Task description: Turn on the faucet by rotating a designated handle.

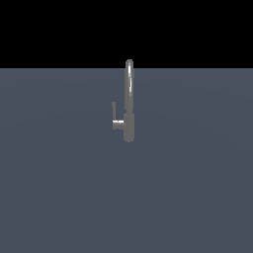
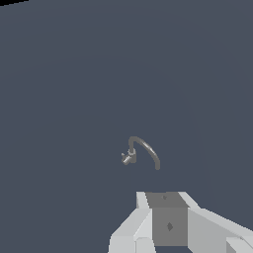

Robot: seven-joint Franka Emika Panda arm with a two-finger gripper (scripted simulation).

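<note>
The faucet (image 1: 129,101) is a tall, slender grey tube standing upright near the middle of the floor, thicker at its lower body. The handle (image 1: 117,122) is a small L-shaped lever, sticking out of that lower body toward the exterior view's left with its thin blade pointing up. My gripper is out of the exterior view. The wrist view looks down from far above: the faucet (image 2: 147,148) appears as a small curved arc with the handle (image 2: 126,158) beside its base. My gripper (image 2: 167,195) shows as white and grey finger parts, well apart from the faucet, holding nothing visible.
A flat, dark blue-grey floor (image 1: 59,188) stretches around the faucet on all sides. A black background lies beyond its far edge.
</note>
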